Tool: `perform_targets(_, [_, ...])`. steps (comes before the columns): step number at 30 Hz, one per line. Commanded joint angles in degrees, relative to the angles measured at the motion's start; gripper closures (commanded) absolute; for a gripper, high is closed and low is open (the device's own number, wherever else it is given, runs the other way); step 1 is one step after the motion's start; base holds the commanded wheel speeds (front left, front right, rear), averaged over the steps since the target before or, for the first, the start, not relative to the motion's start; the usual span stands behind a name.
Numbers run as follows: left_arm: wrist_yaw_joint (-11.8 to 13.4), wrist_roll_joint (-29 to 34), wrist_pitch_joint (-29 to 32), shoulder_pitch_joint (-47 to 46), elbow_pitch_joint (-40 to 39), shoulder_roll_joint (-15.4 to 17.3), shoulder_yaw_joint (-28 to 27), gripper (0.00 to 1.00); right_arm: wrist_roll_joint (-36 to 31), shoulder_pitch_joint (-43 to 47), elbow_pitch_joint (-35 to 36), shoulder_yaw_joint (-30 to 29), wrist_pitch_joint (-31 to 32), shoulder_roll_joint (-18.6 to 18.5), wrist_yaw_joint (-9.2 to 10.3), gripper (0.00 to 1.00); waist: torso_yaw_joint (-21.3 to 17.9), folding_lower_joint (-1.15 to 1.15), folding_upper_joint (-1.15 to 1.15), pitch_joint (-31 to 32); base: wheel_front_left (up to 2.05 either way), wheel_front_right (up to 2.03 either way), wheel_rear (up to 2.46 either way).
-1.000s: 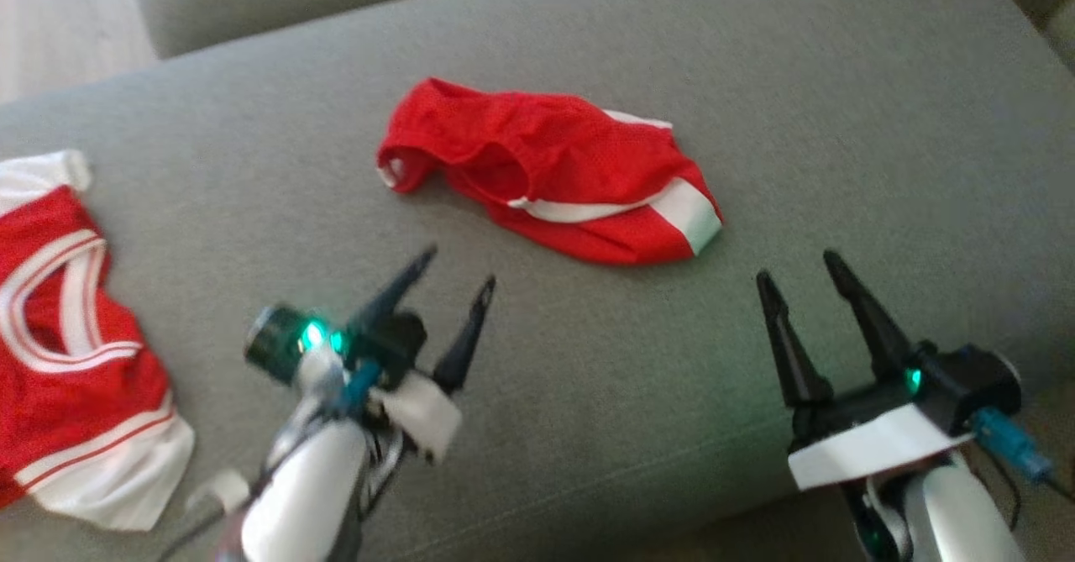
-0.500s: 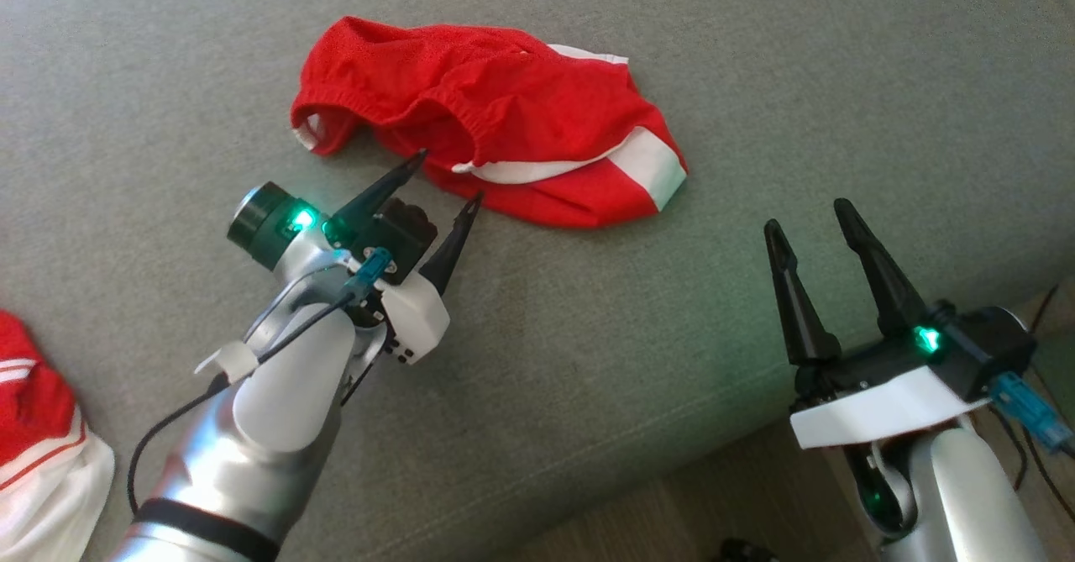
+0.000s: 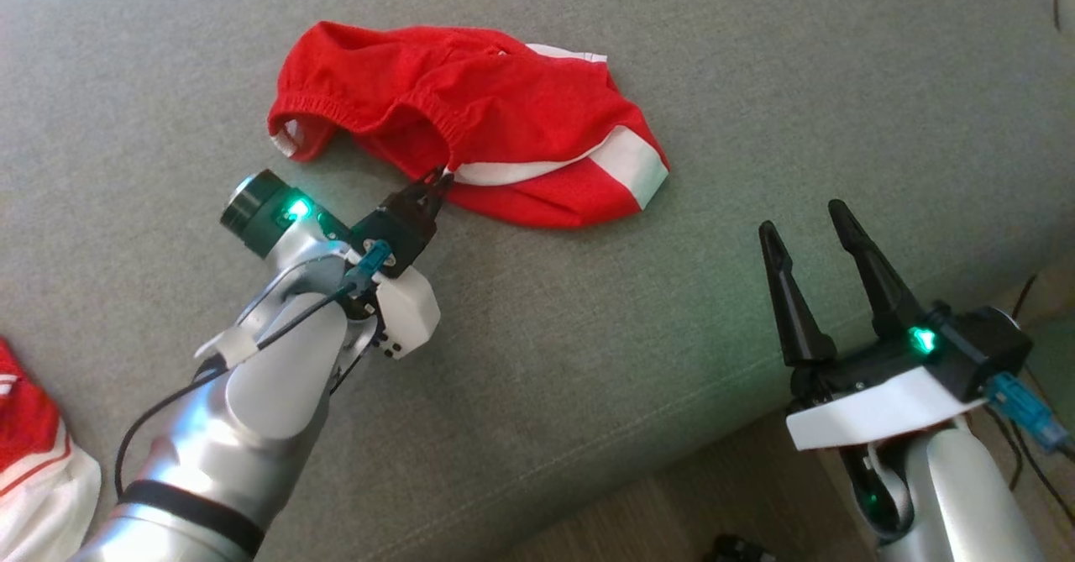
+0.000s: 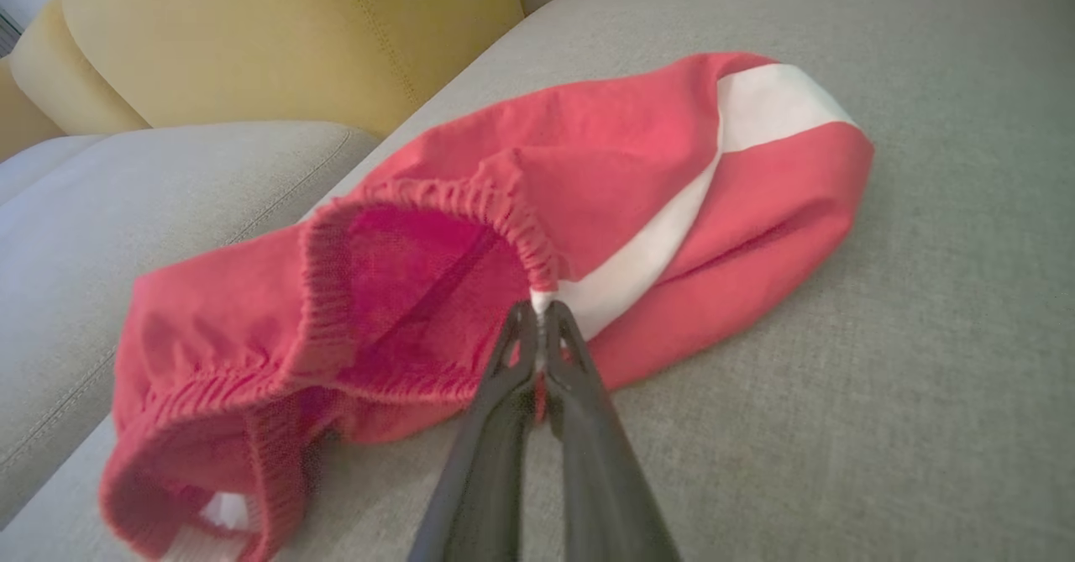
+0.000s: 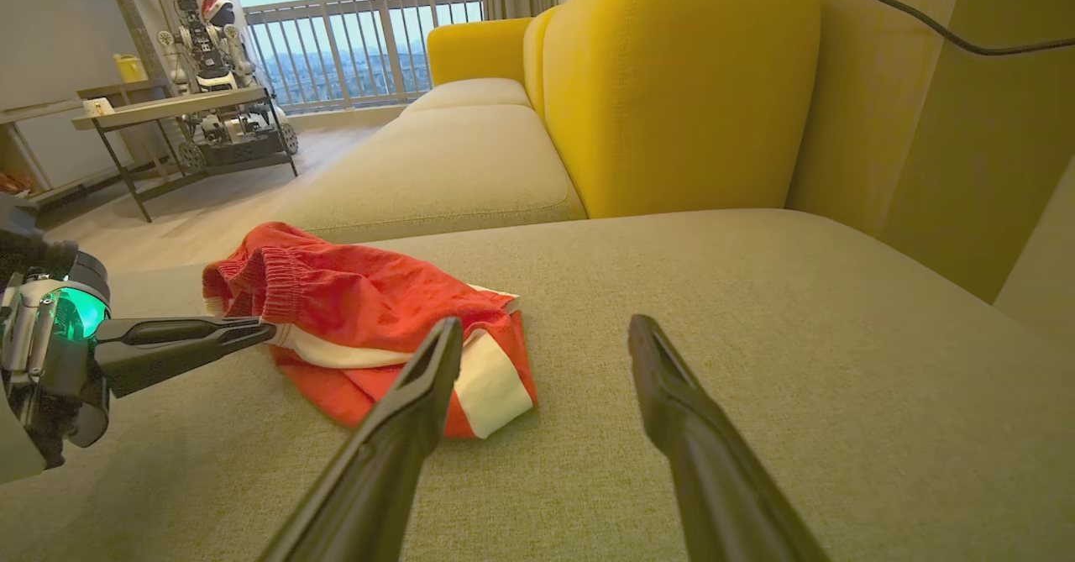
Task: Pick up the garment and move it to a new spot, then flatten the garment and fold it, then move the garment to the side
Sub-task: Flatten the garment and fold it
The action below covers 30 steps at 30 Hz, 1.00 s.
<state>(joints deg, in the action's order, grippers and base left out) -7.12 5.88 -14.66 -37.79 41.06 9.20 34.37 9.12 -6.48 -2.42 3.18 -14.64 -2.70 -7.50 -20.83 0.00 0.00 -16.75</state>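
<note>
Now, one red garment [image 3: 470, 125], left fingers [image 4: 491, 444] pinching its waistband [image 4: 521, 234], right fingers [image 3: 787, 293] spread, one other garment [image 3: 34, 453] apart.

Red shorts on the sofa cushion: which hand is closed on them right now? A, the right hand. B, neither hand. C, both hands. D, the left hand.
D: the left hand is pinched shut on the red shorts at the gathered waistband, while the right hand stands open over the cushion, apart from the cloth.
</note>
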Motion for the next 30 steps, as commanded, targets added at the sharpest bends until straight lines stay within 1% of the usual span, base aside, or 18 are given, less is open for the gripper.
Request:
perform_targets(1, [-0.1, -0.52, -0.34, -2.39, -1.3, 1.63, -1.18, 1.0, 0.08, -1.22, 1.55, 1.41, -0.36, -0.18, 0.01, 0.0, 0.07, 0.0, 0.0, 0.54, 0.0, 0.0, 0.0])
perform_targets(3, [-0.23, -2.38, -0.34, -1.94, -0.91, 1.31, -0.27, 1.0, 0.07, -1.02, 1.48, 1.54, -0.36, -0.18, 0.01, 0.0, 0.13, 0.0, 0.0, 1.55, 0.0, 0.0, 0.0])
perform_targets(5, [-0.31, -8.37, -0.34, -1.48, -1.46, -0.28, 1.19, 1.0, -0.01, -0.65, 1.34, 1.52, -0.36, -0.18, 0.01, 0.0, 0.15, 0.0, 0.0, 2.7, 0.0, 0.0, 0.0])
perform_targets(7, [-0.33, -15.45, 0.04, -2.28, -2.33, -0.45, 5.32, 1.0, -0.13, -0.26, 1.08, 1.84, -0.36, -0.18, 0.01, 0.0, 0.02, 0.0, 0.0, 4.02, 0.0, 0.0, 0.0])
perform_targets(10, [-0.34, -25.53, 4.75, -5.5, -5.81, 2.28, 13.08, 1.0, -0.09, 0.38, 0.59, 2.54, -0.36, -0.18, 0.01, 0.0, -0.5, 0.0, 0.0, 6.36, 0.0, 0.0, 0.0])
perform_targets(13, [-0.35, -36.51, 10.11, -9.21, -10.62, 5.69, 16.07, 1.0, 0.22, 0.99, 0.2, 3.27, -0.36, -0.18, 0.01, 0.0, -1.54, 0.0, 0.0, 8.64, 0.0, 0.0, 0.0])
perform_targets(15, [-0.35, -42.44, 12.91, -11.71, -13.74, 7.41, 16.38, 1.0, 0.39, 1.3, 0.02, 3.59, -0.36, -0.18, 0.01, 0.0, -2.28, 0.0, 0.0, 9.82, 0.0, 0.0, 0.0])
perform_targets(16, [-0.35, -42.44, 12.91, -11.71, -13.74, 7.41, 16.38, 1.0, 0.39, 1.3, 0.02, 3.59, -0.36, -0.18, 0.01, 0.0, -2.28, 0.0, 0.0, 9.82, 0.0, 0.0, 0.0])
perform_targets(19, [-0.35, -49.1, 16.08, -15.22, -17.7, 8.55, 15.98, 1.0, 0.6, 1.75, -0.23, 3.66, -0.36, -0.18, 0.01, 0.0, -3.31, 0.0, 0.0, 11.29, 0.0, 0.0, 0.0])
perform_targets(21, [-0.35, -52.22, 17.49, -17.37, -19.26, 8.39, 14.87, 1.0, 0.55, 2.05, -0.42, 3.74, -0.36, -0.18, 0.01, 0.0, -3.88, 0.0, 0.0, 12.08, 0.0, 0.0, 0.0])
perform_targets(23, [-0.25, -54.09, 18.41, -19.57, -20.01, 7.66, 13.43, 1.0, 0.46, 2.24, -0.44, 3.74, -0.36, -0.18, 0.01, 0.0, -4.17, 0.0, 0.0, 12.54, 0.0, 0.0, 0.0])
perform_targets(27, [1.66, -56.53, 19.29, -23.01, -21.08, 5.65, 10.52, 1.0, 0.34, 2.15, 0.02, 3.43, -0.36, -0.18, 0.01, 0.0, -4.02, 0.0, 0.0, 12.87, 0.0, 0.0, 0.0])
perform_targets(29, [2.07, -57.8, 19.82, -23.49, -22.3, 5.56, 9.47, 1.0, 0.36, 2.21, 0.18, 3.22, -0.36, -0.18, 0.01, 0.0, -3.7, 0.0, 0.0, 12.95, 0.0, 0.0, 0.0])
perform_targets(30, [2.13, -58.27, 20.23, -23.28, -23.1, 6.08, 9.17, 1.0, 0.4, 2.28, 0.24, 3.16, -0.36, -0.18, 0.01, 0.0, -3.48, 0.0, 0.0, 12.93, 0.0, 0.0, 0.0])
